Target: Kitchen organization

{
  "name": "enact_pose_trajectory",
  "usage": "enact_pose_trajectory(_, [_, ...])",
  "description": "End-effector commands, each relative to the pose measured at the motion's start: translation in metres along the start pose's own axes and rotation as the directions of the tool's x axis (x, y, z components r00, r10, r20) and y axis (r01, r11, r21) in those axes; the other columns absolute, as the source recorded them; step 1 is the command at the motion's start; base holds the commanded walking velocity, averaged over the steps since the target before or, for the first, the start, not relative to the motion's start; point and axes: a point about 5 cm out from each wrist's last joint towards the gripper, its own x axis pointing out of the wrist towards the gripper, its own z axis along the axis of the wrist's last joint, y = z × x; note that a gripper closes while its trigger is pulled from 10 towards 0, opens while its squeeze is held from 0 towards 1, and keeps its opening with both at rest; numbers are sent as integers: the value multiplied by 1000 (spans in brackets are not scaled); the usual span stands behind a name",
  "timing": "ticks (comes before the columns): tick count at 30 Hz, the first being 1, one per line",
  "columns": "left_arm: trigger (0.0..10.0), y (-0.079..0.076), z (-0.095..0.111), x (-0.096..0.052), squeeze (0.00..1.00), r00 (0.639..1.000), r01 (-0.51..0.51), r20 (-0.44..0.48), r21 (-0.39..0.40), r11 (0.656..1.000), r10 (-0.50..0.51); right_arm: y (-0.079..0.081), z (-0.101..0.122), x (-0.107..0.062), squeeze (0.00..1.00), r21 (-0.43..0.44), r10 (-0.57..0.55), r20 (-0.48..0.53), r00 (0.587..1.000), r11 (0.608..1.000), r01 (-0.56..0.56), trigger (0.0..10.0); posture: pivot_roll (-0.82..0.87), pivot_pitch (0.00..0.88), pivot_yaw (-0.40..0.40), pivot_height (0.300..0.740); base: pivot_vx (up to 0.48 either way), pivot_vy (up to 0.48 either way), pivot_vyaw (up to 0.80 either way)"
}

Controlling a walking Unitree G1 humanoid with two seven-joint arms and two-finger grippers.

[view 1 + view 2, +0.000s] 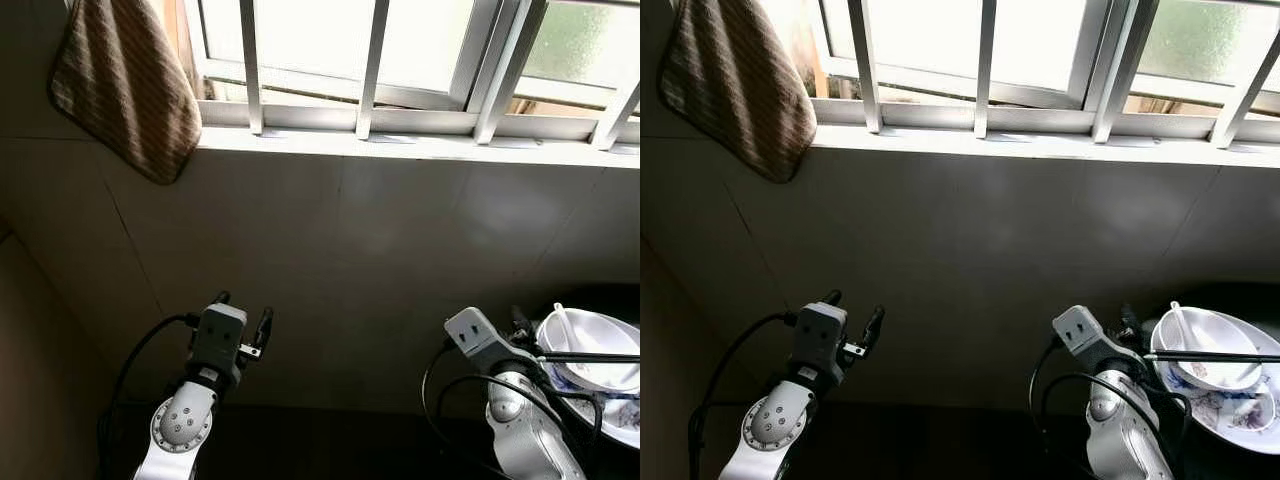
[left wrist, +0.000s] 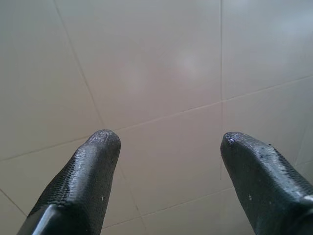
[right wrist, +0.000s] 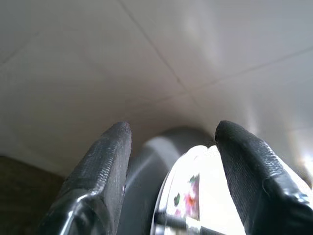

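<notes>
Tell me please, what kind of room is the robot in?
Probably a kitchen: a stack of white ceramic dishes with a white spoon sits at the right, a brown striped cloth towel hangs by the white-barred window, and the wall is pale tile.

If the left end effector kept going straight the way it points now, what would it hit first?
Most likely the tiled wall below the window: the left end effector is open, empty and aimed squarely at it, with nothing between. How far off the wall is can't be judged.
</notes>
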Motion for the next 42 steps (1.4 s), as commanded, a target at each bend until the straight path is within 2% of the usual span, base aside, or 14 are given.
enact_pose_trajectory(1, [10000, 0, -3, 1, 0, 1000, 7, -20, 0, 1000, -7, -8, -3, -1, 0, 13, -13, -24, 1000, 1000, 13, 10000, 18, 0, -36, 740, 0, 0, 0])
enact_pose_trajectory(8, [10000, 0, -4, 2, 0, 1000, 12, -22, -2, 1000, -12, -9, -7, -3, 0, -18, -10, -55, 998, 1000, 9, 10000, 19, 0, -40, 740, 0, 0, 0])
enact_pose_trajectory(10, [10000, -1, -4, 2, 0, 1000, 10, -22, -4, 1000, -10, -12, -9, -3, 0, -117, -44, -47, 998, 992, 38, 10000, 17, 0, -44, 740, 0, 0, 0])
enact_pose_trajectory(12, [10000, -1, -4, 2, 0, 1000, 9, -22, -5, 1000, -9, -13, -10, -4, 0, -151, -52, -41, 998, 988, 45, 10000, 18, 0, -45, 740, 0, 0, 0])
enact_pose_trajectory(16, [10000, -1, -4, 2, 0, 1000, 7, -22, -7, 1000, -7, -12, -13, -9, 0, -144, -28, -47, 998, 989, 21, 10000, 13, 0, -45, 740, 0, 0, 0])
enact_pose_trajectory(26, [10000, -1, -4, 3, 0, 1000, 8, -23, -11, 1000, -8, -8, -16, -9, 0, -121, 19, -74, 997, 992, -28, 10000, 15, 0, -44, 740, 0, 0, 0])
enact_pose_trajectory(42, [10000, 0, -5, 3, 0, 1000, 7, -27, -13, 1000, -8, -13, -22, -11, 0, -118, 43, -60, 997, 992, -50, 10000, 8, 0, -41, 740, 0, 0, 0])
